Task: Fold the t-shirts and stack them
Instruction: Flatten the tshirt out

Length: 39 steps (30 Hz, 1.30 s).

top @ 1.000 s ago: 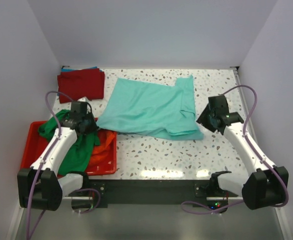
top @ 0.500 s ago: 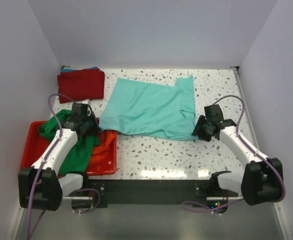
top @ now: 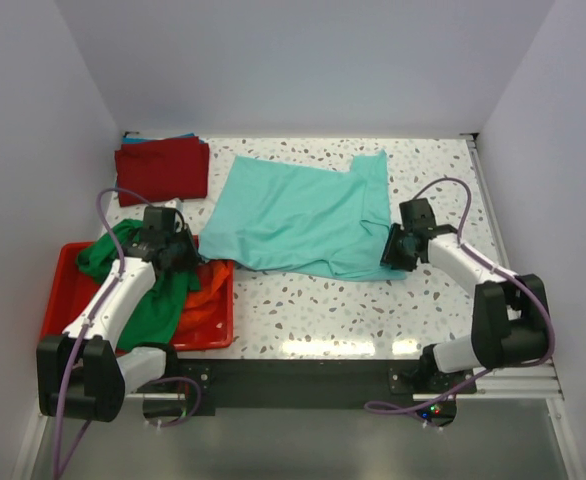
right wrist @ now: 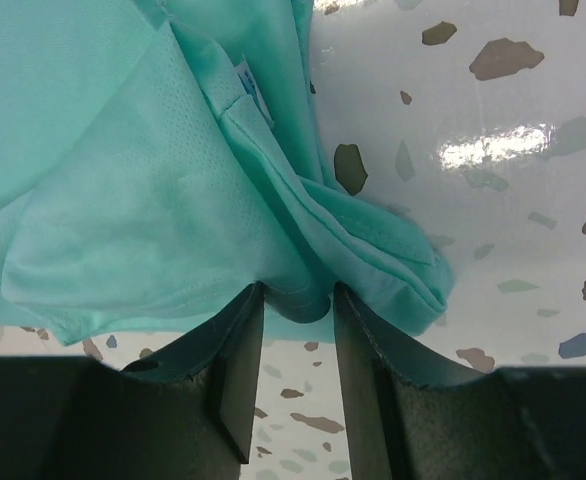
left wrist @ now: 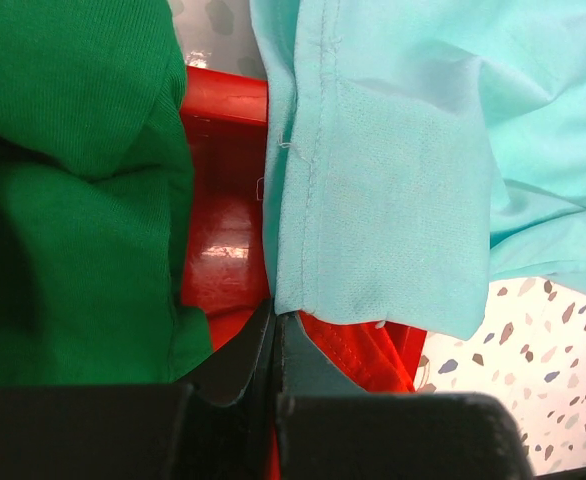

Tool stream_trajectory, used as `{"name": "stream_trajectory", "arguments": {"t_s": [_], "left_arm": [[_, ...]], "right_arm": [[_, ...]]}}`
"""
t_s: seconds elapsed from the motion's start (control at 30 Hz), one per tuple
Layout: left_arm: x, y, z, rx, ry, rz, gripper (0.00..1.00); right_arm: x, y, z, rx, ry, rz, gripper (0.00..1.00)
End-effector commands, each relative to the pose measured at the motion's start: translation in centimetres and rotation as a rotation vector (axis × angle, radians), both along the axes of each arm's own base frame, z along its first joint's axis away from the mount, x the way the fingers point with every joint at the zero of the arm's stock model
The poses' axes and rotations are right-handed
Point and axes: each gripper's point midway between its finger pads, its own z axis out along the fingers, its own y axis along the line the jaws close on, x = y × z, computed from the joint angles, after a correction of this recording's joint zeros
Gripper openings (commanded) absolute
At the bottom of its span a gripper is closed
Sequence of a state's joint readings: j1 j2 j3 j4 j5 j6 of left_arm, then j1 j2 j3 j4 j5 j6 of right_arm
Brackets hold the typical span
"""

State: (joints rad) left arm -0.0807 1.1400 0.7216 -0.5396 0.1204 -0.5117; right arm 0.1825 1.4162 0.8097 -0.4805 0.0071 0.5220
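1. Looks like a robotics lab test cell to me, not anybody's home.
2. The left arm (top: 113,300) and right arm (top: 465,264), both white, are bolted by a black bar (top: 293,381) at the table's near edge, with purple cables (top: 101,212) looping off them.
3. Bare pale walls (top: 303,60) box in the left, far and right sides.
4. The speckled tabletop (top: 303,305) is glossy, with bright glare on it.

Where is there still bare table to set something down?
Two patches: the near strip of table between the red bin and the right arm, in front of the teal t-shirt; and the far right corner beyond it. The left side is crowded: dark red t-shirt, bin heaped with green t-shirt and orange t-shirt.
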Motion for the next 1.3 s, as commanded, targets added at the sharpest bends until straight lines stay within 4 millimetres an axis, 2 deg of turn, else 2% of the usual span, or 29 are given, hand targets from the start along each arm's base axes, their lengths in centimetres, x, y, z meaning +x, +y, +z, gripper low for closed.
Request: {"name": "stream_trajectory", "arguments": {"t_s": [0.0,0.13,0.27,0.37,0.47,0.57,0.67,0.7,0.73,0.8,0.83,0.9,0.93,0.97,1.0,1.03,1.07,1.1,1.13,1.17,1.2,1.23,1.27], "left_arm": [[0.4,-0.1,0.5,-0.009,-0.036,-0.012,0.00],[0.4,-0.1,0.5,-0.009,-0.033,-0.019,0.00],[0.4,-0.2,0.4,-0.011,-0.032,-0.022,0.00],[0.3,-0.2,0.3,-0.012,-0.029,-0.023,0.00],[0.3,-0.2,0.3,-0.013,-0.029,-0.024,0.00],[0.3,-0.2,0.4,-0.012,-0.030,-0.025,0.00],[0.5,-0.3,0.5,-0.017,-0.036,-0.024,0.00],[0.7,-0.3,0.6,-0.019,-0.038,-0.021,0.00],[1.0,-0.5,0.8,-0.028,-0.044,-0.018,0.00],[1.7,-0.6,1.4,-0.039,-0.063,-0.012,0.00],[2.3,-0.7,1.9,-0.048,-0.083,-0.009,0.00],[3.1,-1.3,2.5,-0.083,-0.100,0.001,0.00],[4.4,-1.8,3.2,-0.104,-0.133,-0.008,0.00],[5.1,-2.4,3.8,-0.126,-0.143,-0.012,0.00],[6.6,-2.7,5.5,-0.129,-0.185,-0.016,0.00],[7.5,-3.3,5.4,-0.125,-0.174,-0.029,0.00],[8.5,-3.7,6.0,-0.125,-0.186,-0.036,0.00],[10.5,-4.2,8.8,-0.132,-0.249,-0.047,0.00],[11.7,-5.2,8.9,-0.134,-0.242,-0.065,0.00],[12.8,-5.7,10.0,-0.140,-0.264,-0.076,0.00],[15.0,-6.2,14.1,-0.151,-0.353,-0.084,0.00],[16.2,-6.9,14.1,-0.153,-0.337,-0.092,0.00],[17.3,-7.3,15.5,-0.159,-0.363,-0.094,0.00]], "right_arm": [[2.0,0.3,0.9,0.001,-0.066,0.031,0.38],[2.2,0.3,0.7,-0.001,-0.065,0.034,0.29],[2.6,0.4,1.1,-0.001,-0.079,0.039,0.27],[2.8,0.4,1.5,-0.005,-0.084,0.045,0.17],[2.8,0.0,1.9,-0.026,-0.077,0.047,0.13],[2.6,-0.2,2.7,-0.042,-0.075,0.051,0.10],[2.3,-0.3,4.6,-0.044,-0.087,0.052,0.00],[2.2,-0.2,5.2,-0.035,-0.090,0.050,0.00],[2.5,-0.1,7.0,-0.024,-0.129,0.047,0.00],[2.1,-0.1,8.5,-0.011,-0.138,0.037,0.00],[2.6,-0.1,10.7,-0.002,-0.193,0.029,0.00],[2.7,-0.2,12.6,0.003,-0.226,0.012,0.00],[3.4,-0.3,14.6,0.002,-0.274,0.002,0.00],[3.6,-0.5,15.4,-0.002,-0.282,-0.004,0.00],[4.1,-0.7,16.4,-0.006,-0.303,-0.011,0.00],[5.1,-1.1,18.9,-0.012,-0.357,-0.026,0.00],[5.7,-1.4,19.5,-0.027,-0.360,-0.033,0.00],[6.4,-1.6,20.6,-0.033,-0.382,-0.043,0.00],[7.5,-2.0,23.3,-0.033,-0.442,-0.060,0.00],[8.4,-2.1,23.9,-0.033,-0.449,-0.066,0.00],[9.1,-2.3,25.0,-0.034,-0.470,-0.073,0.00],[10.1,-2.6,28.4,-0.027,-0.547,-0.089,0.00],[11.0,-2.7,29.0,-0.029,-0.553,-0.100,0.00]]}}
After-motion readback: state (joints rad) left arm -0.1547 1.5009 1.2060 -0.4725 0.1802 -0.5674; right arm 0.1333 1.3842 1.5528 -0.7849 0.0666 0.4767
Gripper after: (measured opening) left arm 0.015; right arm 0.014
